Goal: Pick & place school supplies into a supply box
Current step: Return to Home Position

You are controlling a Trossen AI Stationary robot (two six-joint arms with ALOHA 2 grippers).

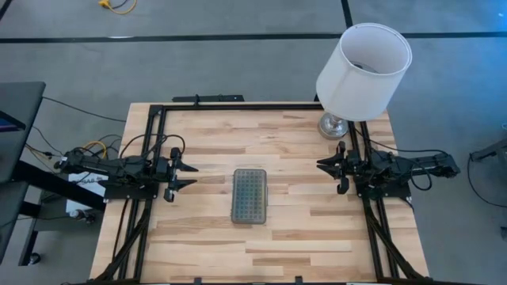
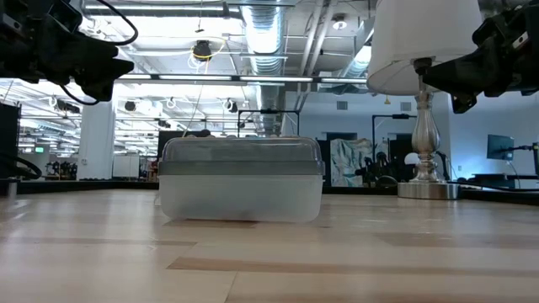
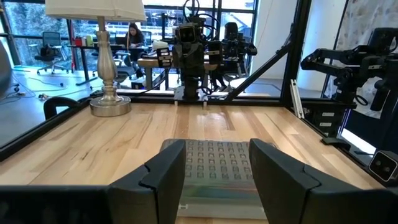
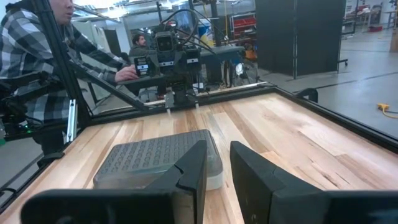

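Observation:
The supply box (image 1: 249, 195) lies flat in the middle of the wooden table with its grey dotted lid shut; it also shows in the low view as the supply box (image 2: 241, 181). No school supplies show in any view. My left gripper (image 1: 188, 176) hovers at the table's left edge, open, pointing level at the box (image 3: 214, 163). At the right edge my right gripper (image 1: 323, 165) hovers level and open by a narrow gap, facing the box (image 4: 155, 158). Nothing sits between either pair of fingers.
A lamp with a white shade (image 1: 363, 70) stands on its silver base (image 1: 333, 125) at the far right corner, close to my right arm. A black frame (image 1: 238, 106) runs along the table's edges. A person in a checked shirt (image 4: 37, 43) is outside the frame, beside the left arm.

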